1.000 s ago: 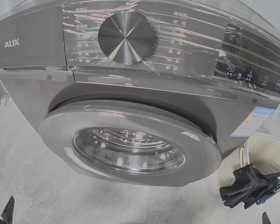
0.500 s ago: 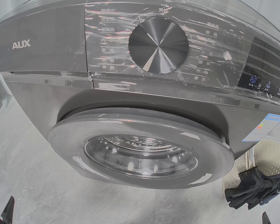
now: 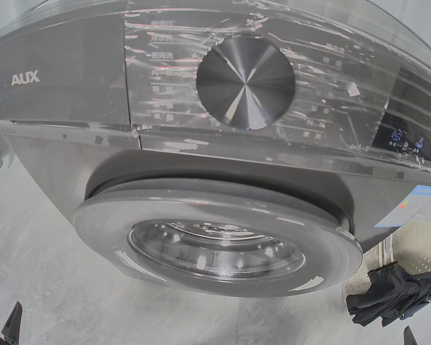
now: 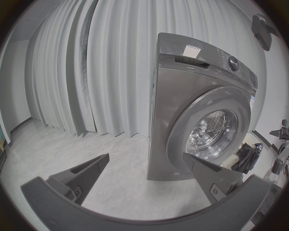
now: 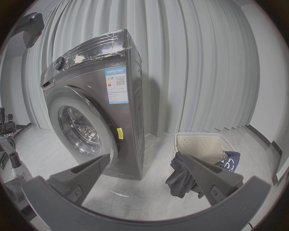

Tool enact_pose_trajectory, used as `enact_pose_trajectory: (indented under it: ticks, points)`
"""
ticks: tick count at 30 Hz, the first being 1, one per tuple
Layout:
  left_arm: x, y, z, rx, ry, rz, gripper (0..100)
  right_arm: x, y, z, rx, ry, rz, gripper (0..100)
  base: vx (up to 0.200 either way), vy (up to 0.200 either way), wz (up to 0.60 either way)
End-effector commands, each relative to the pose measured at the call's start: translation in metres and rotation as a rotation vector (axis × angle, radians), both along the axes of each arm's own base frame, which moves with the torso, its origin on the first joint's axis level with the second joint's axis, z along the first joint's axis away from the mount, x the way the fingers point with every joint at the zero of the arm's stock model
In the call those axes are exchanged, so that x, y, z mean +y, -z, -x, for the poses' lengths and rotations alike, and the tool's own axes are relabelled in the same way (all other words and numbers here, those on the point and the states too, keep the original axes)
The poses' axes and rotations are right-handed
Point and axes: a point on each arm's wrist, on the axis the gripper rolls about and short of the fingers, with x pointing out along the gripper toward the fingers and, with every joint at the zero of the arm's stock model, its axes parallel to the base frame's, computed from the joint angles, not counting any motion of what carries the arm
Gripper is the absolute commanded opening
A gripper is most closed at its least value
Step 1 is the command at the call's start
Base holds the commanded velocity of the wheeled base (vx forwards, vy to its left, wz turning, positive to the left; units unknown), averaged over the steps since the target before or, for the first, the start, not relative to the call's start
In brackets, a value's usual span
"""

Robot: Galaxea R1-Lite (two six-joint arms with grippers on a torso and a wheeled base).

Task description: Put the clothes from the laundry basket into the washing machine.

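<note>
One washing machine [image 3: 125,172] is seen, its door [image 3: 219,208] shut. Beside it, one laundry basket [image 5: 204,144] is draped with two garments, one black garment [image 5: 180,178] and one navy garment [image 5: 232,160]. The left gripper [image 4: 145,155] and right gripper [image 5: 144,156] are held wide apart, empty.

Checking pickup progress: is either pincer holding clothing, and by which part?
Nothing held: left pincer and right pincer are open, empty; clothes hang on the laundry basket.

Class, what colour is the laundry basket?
The laundry basket is cream, shown best in the right wrist view.

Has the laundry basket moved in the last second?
No. The laundry basket sits beside the washing machine, under its label, as before; the whole head view shifted, so the camera moved.
</note>
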Motion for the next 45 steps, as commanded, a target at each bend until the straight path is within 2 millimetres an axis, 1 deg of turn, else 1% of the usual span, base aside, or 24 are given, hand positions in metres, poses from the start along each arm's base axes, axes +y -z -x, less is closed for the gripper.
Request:
enact_pose_trajectory:
  ticks: [1,15,17,18,19,20,21,22,23,25,27,28,29,30,33,34,36,37,38,39,40,41,45]
  points:
    - [0.000,0.005,0.000,0.004,0.000,0.000,100,0.000,0.005,0.000,0.003,-0.001,0.000,100,0.000,0.000,0.00]
    - [0.000,0.005,0.000,0.004,0.000,0.000,100,0.000,0.005,0.000,0.005,0.004,0.003,100,0.000,0.000,0.00]
    - [0.000,0.005,0.000,0.004,0.000,0.000,100,0.000,0.003,0.000,-0.017,-0.007,0.009,100,0.000,0.000,0.00]
    - [0.000,0.005,0.000,0.004,0.000,0.000,100,0.000,-0.003,0.002,-0.052,-0.018,0.011,100,0.000,0.000,0.00]
    - [0.000,0.005,0.000,0.004,0.000,0.000,100,0.001,-0.020,0.007,-0.126,-0.034,0.009,100,0.000,0.000,0.00]
    - [0.000,0.005,0.000,0.004,0.000,0.002,100,0.001,-0.028,0.009,-0.149,-0.045,0.008,100,0.000,0.000,0.00]
    - [0.000,0.005,0.000,0.006,0.000,0.002,100,0.001,-0.056,0.016,-0.216,-0.078,-0.002,100,0.000,0.000,0.00]
    - [0.000,0.005,0.000,0.004,0.000,0.002,100,0.001,-0.070,0.015,-0.205,-0.095,-0.016,100,0.000,0.000,0.00]
    - [0.000,0.005,0.000,0.004,0.000,0.002,100,0.000,-0.077,0.010,-0.175,-0.108,-0.033,100,0.000,0.000,0.00]
    - [0.000,0.005,0.000,0.004,0.000,0.002,100,0.001,-0.076,0.004,-0.123,-0.125,-0.047,100,0.000,0.000,0.00]
    - [0.000,0.005,0.000,0.004,0.000,0.002,100,0.002,-0.067,-0.015,0.068,-0.203,-0.112,100,0.000,0.000,0.00]
    - [0.000,0.005,0.000,0.004,0.000,0.002,100,0.003,-0.063,-0.022,0.127,-0.235,-0.133,100,0.000,0.000,0.00]
    - [0.000,0.005,0.000,0.004,0.000,0.002,100,0.003,-0.063,-0.022,0.127,-0.235,-0.133,100,0.000,0.000,0.00]
    - [0.000,0.005,0.000,0.004,0.000,0.002,100,0.006,-0.060,-0.034,0.222,-0.314,-0.166,100,0.000,0.000,0.00]
    - [0.000,0.005,0.000,0.006,0.000,0.002,100,0.010,-0.060,-0.044,0.274,-0.409,-0.186,100,0.000,0.000,0.00]
    - [0.000,0.005,0.000,0.004,0.000,0.002,100,0.012,-0.059,-0.050,0.292,-0.437,-0.173,100,0.000,0.000,0.00]
    - [0.000,0.005,0.000,0.004,0.000,0.003,100,0.015,-0.062,-0.060,0.291,-0.455,-0.148,100,0.000,0.000,0.00]
    - [0.000,0.005,0.000,0.004,0.000,0.003,100,0.015,-0.062,-0.060,0.291,-0.455,-0.148,100,0.000,0.000,0.00]
    - [0.000,0.005,0.000,0.004,0.000,0.003,100,0.019,-0.067,-0.069,0.286,-0.463,-0.135,100,0.000,0.000,0.00]
    - [0.000,0.005,0.000,0.006,0.000,0.003,100,0.020,-0.068,-0.075,0.291,-0.469,-0.133,100,0.000,0.000,0.00]
    - [0.000,0.005,0.000,0.006,0.000,0.003,100,0.020,-0.068,-0.075,0.291,-0.469,-0.133,100,0.000,0.000,0.00]
    - [0.000,0.005,0.000,0.006,0.000,0.002,100,0.025,-0.072,-0.085,0.288,-0.494,-0.139,100,0.000,0.000,0.00]
    - [0.000,0.005,0.000,0.006,0.000,0.003,100,0.038,-0.075,-0.100,0.314,-0.564,-0.160,100,0.000,0.000,0.00]
